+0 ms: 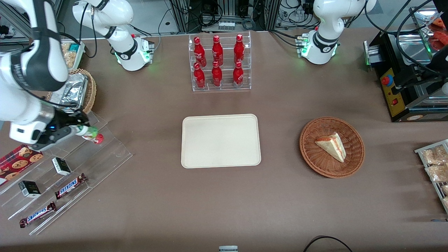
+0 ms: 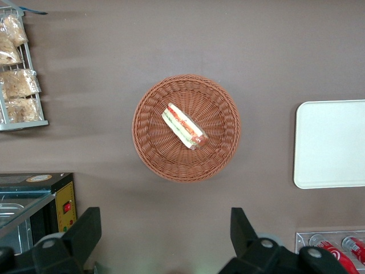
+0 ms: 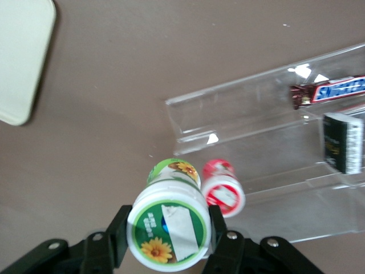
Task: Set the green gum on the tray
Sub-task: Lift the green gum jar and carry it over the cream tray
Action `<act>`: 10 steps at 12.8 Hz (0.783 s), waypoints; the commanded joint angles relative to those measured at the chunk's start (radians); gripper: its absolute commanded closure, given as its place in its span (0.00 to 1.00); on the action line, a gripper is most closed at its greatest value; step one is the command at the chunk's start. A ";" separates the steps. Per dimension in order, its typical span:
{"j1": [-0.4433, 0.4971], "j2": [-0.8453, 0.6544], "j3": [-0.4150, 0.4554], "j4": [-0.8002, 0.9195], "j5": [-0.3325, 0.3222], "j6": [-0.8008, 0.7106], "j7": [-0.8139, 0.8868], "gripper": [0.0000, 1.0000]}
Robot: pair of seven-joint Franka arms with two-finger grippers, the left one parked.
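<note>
My right gripper (image 3: 167, 227) is shut on the green gum (image 3: 169, 220), a small bottle with a green body and a white lid bearing a green label and an orange flower. In the front view the gripper (image 1: 82, 130) holds it over the top step of the clear stepped rack (image 1: 105, 154), toward the working arm's end of the table. The red gum bottle (image 3: 223, 187) stands on the rack right beside it. The cream tray (image 1: 221, 140) lies flat at the table's middle, with nothing on it; a corner of the tray (image 3: 23, 57) shows in the right wrist view.
The rack holds Snickers bars (image 1: 70, 186), small dark boxes (image 1: 61, 166) and a cookie pack (image 1: 17, 161). A wicker basket with a foil bag (image 1: 74, 90) sits close to the arm. A rack of red bottles (image 1: 219, 62) and a wicker basket with a sandwich (image 1: 331, 146) flank the tray.
</note>
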 commanded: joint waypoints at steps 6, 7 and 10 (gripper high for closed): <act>0.281 0.070 -0.006 0.016 0.020 0.056 0.549 1.00; 0.324 0.081 -0.006 0.016 0.020 0.076 0.627 1.00; 0.431 0.162 -0.006 0.077 0.020 0.116 0.841 1.00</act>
